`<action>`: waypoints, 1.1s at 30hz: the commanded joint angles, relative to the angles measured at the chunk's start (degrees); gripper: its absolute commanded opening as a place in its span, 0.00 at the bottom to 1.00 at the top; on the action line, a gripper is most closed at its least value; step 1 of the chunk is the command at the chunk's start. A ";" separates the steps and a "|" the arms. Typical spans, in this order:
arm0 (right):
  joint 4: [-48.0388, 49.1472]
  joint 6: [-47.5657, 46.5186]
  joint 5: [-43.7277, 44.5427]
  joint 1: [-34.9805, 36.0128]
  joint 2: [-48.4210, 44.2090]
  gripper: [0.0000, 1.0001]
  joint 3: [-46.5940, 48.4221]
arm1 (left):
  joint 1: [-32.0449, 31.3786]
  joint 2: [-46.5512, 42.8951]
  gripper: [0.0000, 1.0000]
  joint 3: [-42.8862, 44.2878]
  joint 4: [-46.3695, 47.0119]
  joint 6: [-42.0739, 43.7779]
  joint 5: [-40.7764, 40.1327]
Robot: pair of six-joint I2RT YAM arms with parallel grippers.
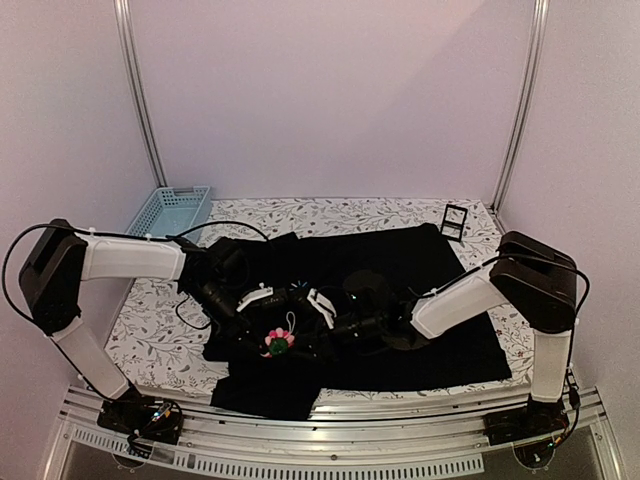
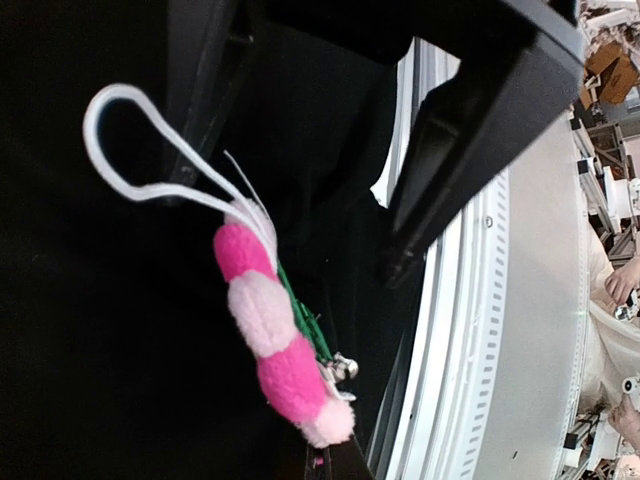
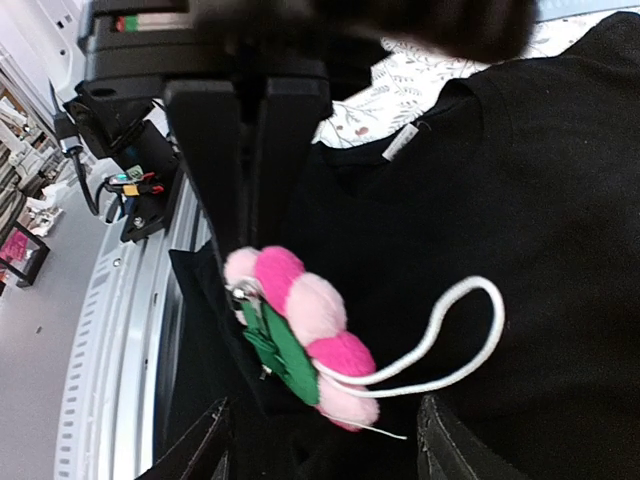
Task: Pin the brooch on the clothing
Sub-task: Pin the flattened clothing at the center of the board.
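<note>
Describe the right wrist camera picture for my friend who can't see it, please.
A fluffy brooch of pink petals, with a green back and a white cord loop, is held tilted above the black clothing. The right gripper is open below it, and the shut left gripper holds it just above its metal clasp.

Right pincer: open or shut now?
Open. In the right wrist view the right pincer shows both fingers well apart, brooch beyond the gap.
</note>
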 commanded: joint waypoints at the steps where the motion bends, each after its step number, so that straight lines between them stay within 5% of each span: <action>1: -1.11 -2.80 -2.92 -0.03 -1.70 0.73 -0.09 | -0.85 1.54 0.00 1.76 0.52 1.51 -0.82; 3: -0.71 -3.17 -3.81 -0.02 -1.14 0.95 -0.13 | -0.87 1.59 0.00 2.14 0.51 1.53 -1.00; 5: 0.95 -3.89 -3.72 -0.04 -0.93 0.99 -1.58 | -0.87 1.56 0.00 2.35 0.51 1.65 -1.13; 21: 18.38 -5.01 -8.01 -1.93 6.87 0.97 -3.98 | -1.12 1.13 0.00 2.32 -2.37 6.96 0.50; 33: 13.59 -6.98 -11.26 -2.02 10.32 0.79 1.37 | -1.12 1.91 0.00 2.45 -0.51 6.64 0.30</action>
